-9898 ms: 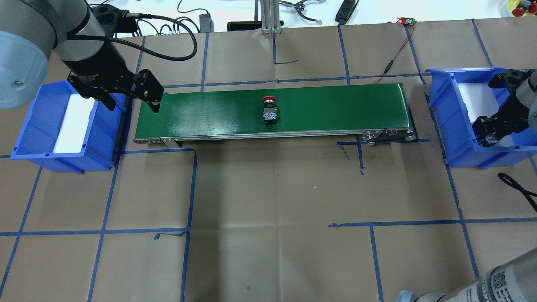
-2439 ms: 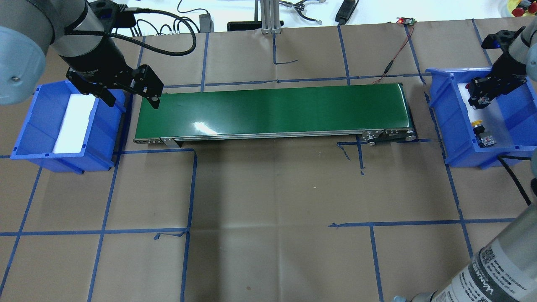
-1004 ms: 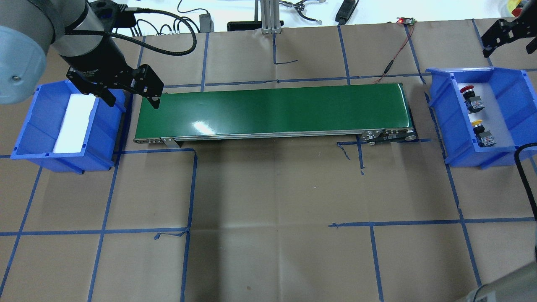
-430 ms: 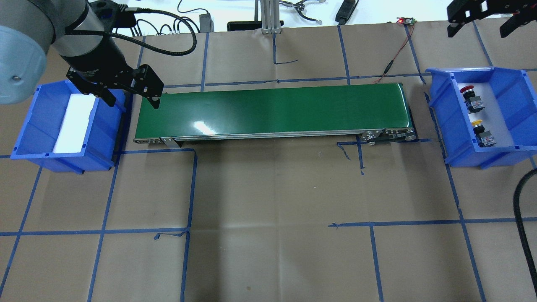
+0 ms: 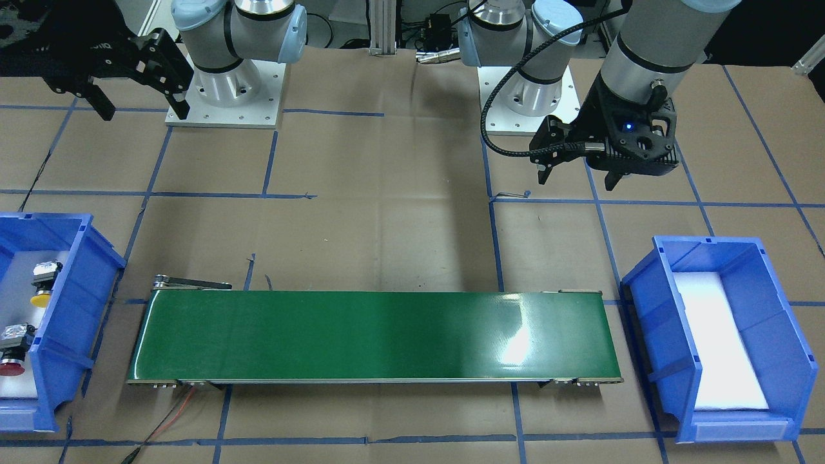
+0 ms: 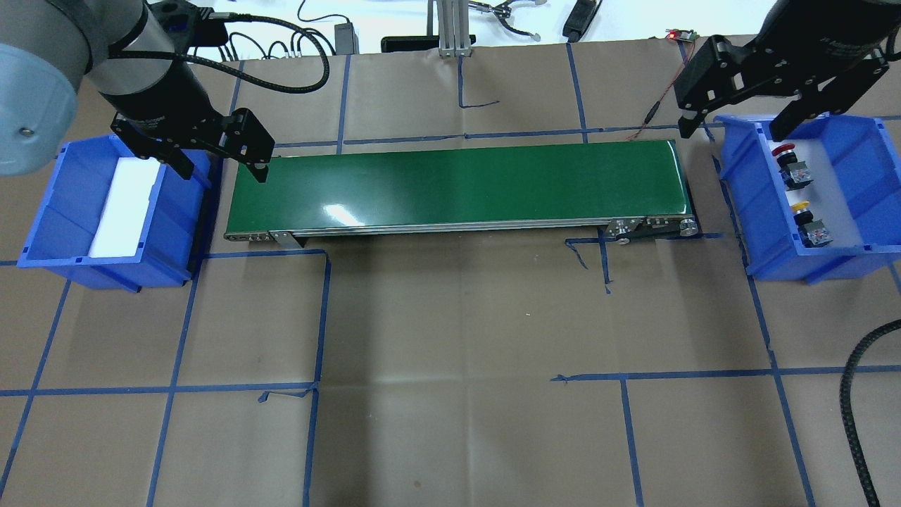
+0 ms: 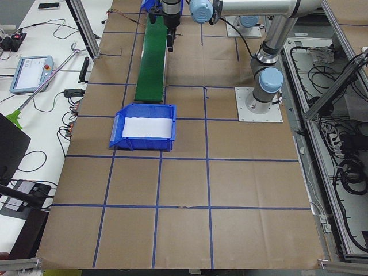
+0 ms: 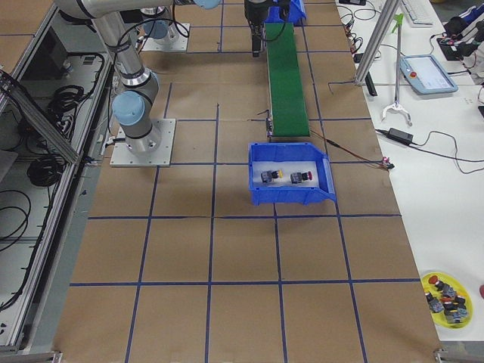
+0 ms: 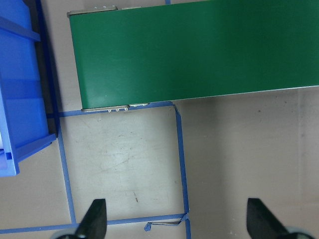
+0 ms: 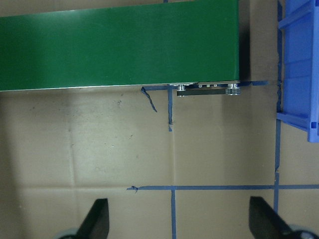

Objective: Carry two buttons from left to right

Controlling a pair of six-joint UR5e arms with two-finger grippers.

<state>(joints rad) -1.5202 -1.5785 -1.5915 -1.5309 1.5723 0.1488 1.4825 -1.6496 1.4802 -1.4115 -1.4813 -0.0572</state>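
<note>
1. Bench, covered in brown paper with a blue tape grid; it carries everything below.
2. Left grey robot arm: its jaws are spread and empty. They hang over bare bench in front of the belt's left end.
3. Right grey robot arm: its jaws are spread and empty. They hang high over bare bench in front of the belt's right end, clear of the right bin's contents.
4. Green flat conveyor belt runs from side to side across the bench. Nothing lies on it. It bridges the two bins, likely so that neither arm must reach across.
5. Left blue plastic bin stands at the bench's left edge and shows only its white liner.
6. Right blue plastic bin stands at the bench's right edge and serves as the receiving end.
7. Red mushroom-cap push-button lies on its side in the right bin.
8. Yellow mushroom-cap push-button lies just beside the red one and apart from it. With both delivered, the task looks complete.
</note>
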